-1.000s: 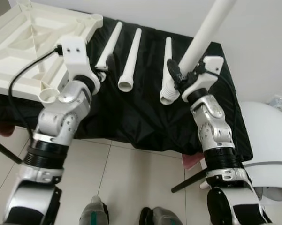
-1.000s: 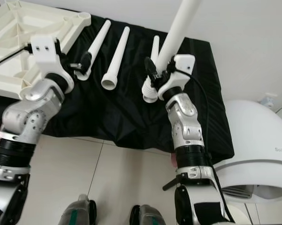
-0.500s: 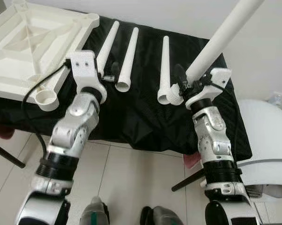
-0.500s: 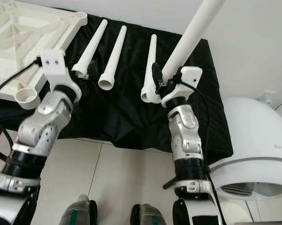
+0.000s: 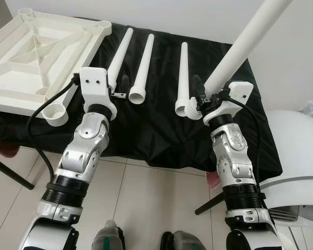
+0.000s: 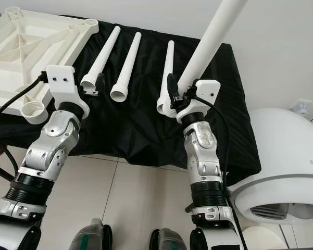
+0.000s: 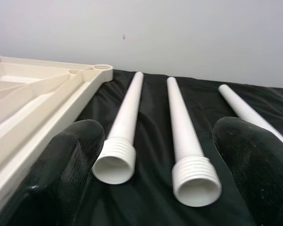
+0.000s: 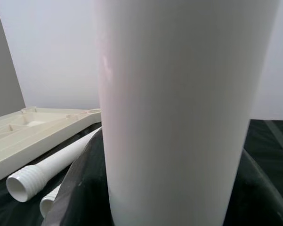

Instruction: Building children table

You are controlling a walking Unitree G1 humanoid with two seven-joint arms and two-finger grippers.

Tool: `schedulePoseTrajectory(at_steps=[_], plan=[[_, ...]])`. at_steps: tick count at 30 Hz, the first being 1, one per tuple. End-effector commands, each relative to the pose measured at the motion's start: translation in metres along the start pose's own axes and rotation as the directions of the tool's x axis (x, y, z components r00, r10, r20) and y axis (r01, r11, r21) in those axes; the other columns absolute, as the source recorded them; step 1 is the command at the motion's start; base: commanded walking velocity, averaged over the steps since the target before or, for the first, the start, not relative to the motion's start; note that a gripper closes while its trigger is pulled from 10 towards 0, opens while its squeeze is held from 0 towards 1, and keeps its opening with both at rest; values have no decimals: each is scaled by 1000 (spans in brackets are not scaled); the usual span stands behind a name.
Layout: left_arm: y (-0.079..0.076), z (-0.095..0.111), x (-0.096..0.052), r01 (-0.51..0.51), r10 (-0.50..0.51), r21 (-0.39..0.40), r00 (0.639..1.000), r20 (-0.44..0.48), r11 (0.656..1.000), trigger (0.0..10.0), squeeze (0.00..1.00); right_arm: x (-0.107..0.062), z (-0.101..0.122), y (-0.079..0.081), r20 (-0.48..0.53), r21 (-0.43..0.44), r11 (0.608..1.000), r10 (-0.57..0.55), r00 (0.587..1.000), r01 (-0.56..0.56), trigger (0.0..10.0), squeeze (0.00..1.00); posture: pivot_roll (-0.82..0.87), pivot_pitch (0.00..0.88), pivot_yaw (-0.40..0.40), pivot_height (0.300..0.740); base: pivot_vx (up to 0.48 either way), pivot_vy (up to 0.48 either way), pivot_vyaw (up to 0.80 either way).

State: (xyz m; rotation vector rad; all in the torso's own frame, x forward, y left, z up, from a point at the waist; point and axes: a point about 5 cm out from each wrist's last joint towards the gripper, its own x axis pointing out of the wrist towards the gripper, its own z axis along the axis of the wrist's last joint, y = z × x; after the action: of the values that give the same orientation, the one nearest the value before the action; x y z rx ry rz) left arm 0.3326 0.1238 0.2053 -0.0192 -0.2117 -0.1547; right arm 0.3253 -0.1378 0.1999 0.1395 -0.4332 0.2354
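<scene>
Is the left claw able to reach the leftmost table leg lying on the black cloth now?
Probably yes. The left claw is open, facing the threaded end of that leg, with nothing between them. The tabletop lies beside it but does not block it.

My left hand (image 5: 122, 88) comes down and slightly back since a second ago: then it sat against the leftmost table leg (image 5: 119, 53), now it hovers just short of the threaded ends, fingers (image 7: 68, 162) spread, between that leg and the second leg (image 5: 142, 67). My right hand (image 5: 198, 99) shifts a little away from my left, and the leg it grips (image 5: 246, 44) leans further outward. The camera has moved too, so the upturned table frame (image 5: 21, 73) now sits more fully in view.
</scene>
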Motion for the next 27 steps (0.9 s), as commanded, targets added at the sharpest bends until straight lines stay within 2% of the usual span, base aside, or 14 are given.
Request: schedulePoseTrajectory(at_steps=[1, 3, 5, 11, 13, 19, 27], plan=[[-1, 1, 1, 5, -6, 13, 1000, 13, 1000, 10000, 0, -3, -1, -1, 10, -19, 1000, -4, 1000, 4, 10000, 0, 46, 0, -28, 740, 0, 0, 0], [-1, 0, 1, 5, -5, 13, 1000, 16, 1000, 10000, 0, -3, -1, -1, 12, -23, 1000, -6, 1000, 6, 10000, 0, 46, 0, -28, 740, 0, 0, 0], [-3, -4, -2, 6, -6, 15, 1000, 23, 1000, 10000, 0, -11, -8, 0, -2, -46, 999, -2, 1000, 2, 10000, 0, 36, 0, -11, 740, 0, 0, 0], [-5, -7, -2, 8, -8, 3, 1000, 21, 1000, 10000, 0, -15, -10, -1, -5, -57, 998, -11, 1000, 11, 10000, 0, 28, 0, 6, 740, 0, 0, 0], [-7, -7, 1, 25, -25, 3, 999, 22, 1000, 10000, 0, -16, -9, -6, 4, -70, 996, -50, 999, 51, 10000, 0, 15, 0, 20, 740, 0, 0, 0], [-7, -7, 4, 28, -27, -4, 999, 24, 1000, 10000, 0, -18, -8, -7, 6, -78, 995, -58, 998, 59, 10000, 0, 3, 0, 24, 740, 0, 0, 0], [-6, -10, 3, 13, -13, -16, 1000, 22, 1000, 10000, 0, -20, -8, -8, 3, -100, 994, -52, 999, 52, 10000, 0, 0, 0, 12, 740, 0, 256, 0]])
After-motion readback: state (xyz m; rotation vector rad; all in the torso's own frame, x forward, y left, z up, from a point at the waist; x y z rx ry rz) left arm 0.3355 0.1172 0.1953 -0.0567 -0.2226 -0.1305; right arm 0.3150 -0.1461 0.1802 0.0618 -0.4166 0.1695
